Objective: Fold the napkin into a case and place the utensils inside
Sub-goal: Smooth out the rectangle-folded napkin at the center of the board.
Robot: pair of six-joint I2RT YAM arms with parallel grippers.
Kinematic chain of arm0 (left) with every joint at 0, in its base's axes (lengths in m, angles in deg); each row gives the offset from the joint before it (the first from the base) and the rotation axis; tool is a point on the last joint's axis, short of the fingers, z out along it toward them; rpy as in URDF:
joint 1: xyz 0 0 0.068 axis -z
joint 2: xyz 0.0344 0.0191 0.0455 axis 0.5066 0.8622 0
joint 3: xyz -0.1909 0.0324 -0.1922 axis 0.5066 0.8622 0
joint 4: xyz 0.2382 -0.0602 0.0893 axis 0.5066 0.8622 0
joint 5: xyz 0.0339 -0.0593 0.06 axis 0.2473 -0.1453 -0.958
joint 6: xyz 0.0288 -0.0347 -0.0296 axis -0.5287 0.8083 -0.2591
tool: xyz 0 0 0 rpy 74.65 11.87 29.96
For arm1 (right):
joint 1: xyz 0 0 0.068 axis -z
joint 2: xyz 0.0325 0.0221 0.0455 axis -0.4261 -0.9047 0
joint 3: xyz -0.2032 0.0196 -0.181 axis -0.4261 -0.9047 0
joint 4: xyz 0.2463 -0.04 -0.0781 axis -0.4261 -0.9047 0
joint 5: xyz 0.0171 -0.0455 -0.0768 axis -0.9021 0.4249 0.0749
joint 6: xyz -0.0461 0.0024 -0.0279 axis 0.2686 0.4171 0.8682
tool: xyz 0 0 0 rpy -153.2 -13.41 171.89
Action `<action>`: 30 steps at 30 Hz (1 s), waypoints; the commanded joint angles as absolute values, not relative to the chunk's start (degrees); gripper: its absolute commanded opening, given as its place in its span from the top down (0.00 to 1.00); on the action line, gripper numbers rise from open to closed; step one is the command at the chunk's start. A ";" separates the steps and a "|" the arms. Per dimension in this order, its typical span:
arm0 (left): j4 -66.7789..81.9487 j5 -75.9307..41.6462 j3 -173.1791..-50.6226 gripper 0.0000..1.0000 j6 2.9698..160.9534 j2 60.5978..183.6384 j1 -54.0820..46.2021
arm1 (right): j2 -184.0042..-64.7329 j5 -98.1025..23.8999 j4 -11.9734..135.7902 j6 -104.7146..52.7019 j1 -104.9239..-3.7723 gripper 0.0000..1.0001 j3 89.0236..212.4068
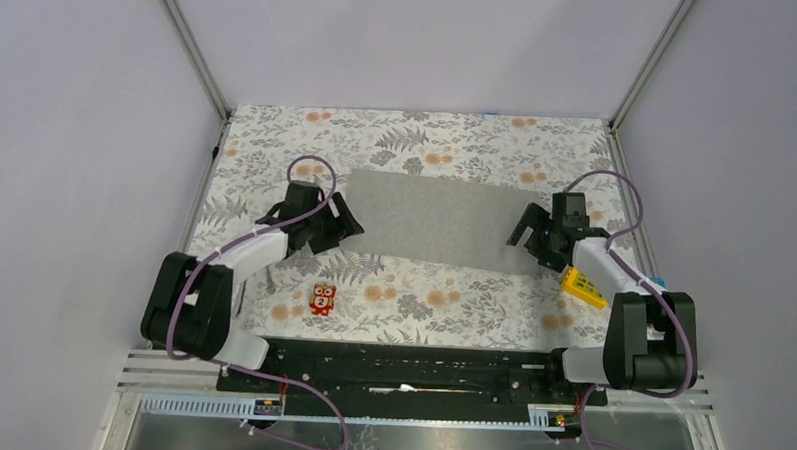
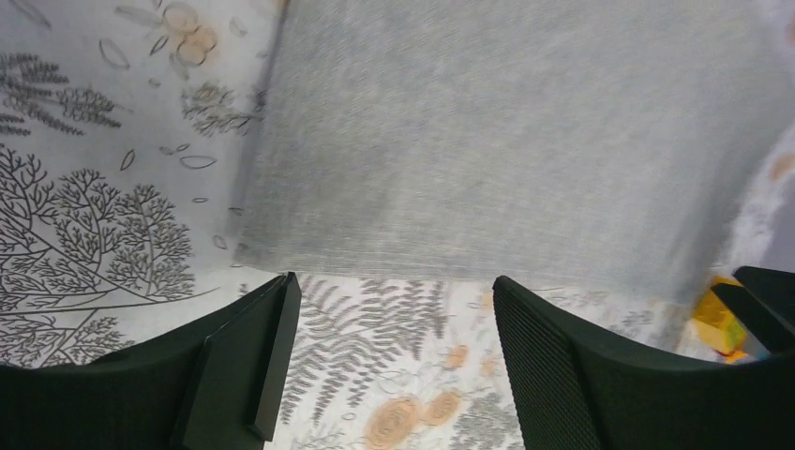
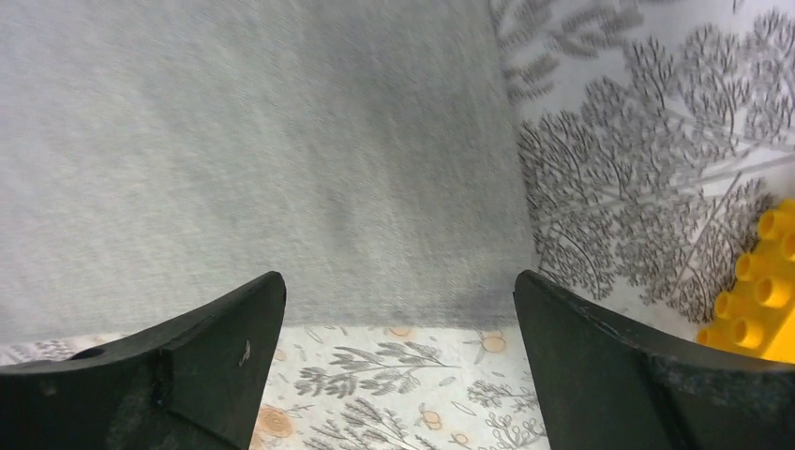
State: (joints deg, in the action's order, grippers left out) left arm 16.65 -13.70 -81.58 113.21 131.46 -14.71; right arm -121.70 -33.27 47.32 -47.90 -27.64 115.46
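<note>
The napkin (image 1: 440,221) lies flat on the flowery cover (image 1: 422,296). The left gripper (image 1: 336,228) and right gripper (image 1: 531,242) move wide open and empty at its near corners. The fold looks not yet begun. Next, each should pinch a corner.

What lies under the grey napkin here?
The napkin lies flat on the floral table cover, which shows all around it. Anything beneath the cloth is hidden; utensils are partly visible by the left arm.

Overhead camera looks down; wrist cameras closely face napkin (image 1: 435,221).
</note>
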 commanded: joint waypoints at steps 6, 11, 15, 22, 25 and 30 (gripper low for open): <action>3.24 -10.48 -96.13 0.14 115.87 135.80 -14.84 | -133.77 -48.78 62.39 -53.09 -27.40 0.00 133.46; -6.07 -7.54 -107.59 0.15 119.02 151.55 -15.59 | -144.20 -52.03 74.30 -61.39 -26.97 0.00 140.86; -6.69 -10.33 -113.68 0.17 118.72 159.30 -16.75 | -148.73 -53.67 75.83 -61.19 -24.27 0.00 144.68; -12.10 -8.00 -115.36 0.18 119.60 168.27 -20.18 | -158.68 -55.97 74.69 -56.87 -19.36 0.00 149.43; -9.55 -10.37 -115.96 0.19 118.79 169.96 -20.33 | -162.02 -55.59 73.92 -57.81 -17.60 0.00 148.73; -6.46 -12.85 -115.36 0.19 117.72 170.22 -20.59 | -166.27 -49.43 64.80 -55.38 -15.29 0.00 152.99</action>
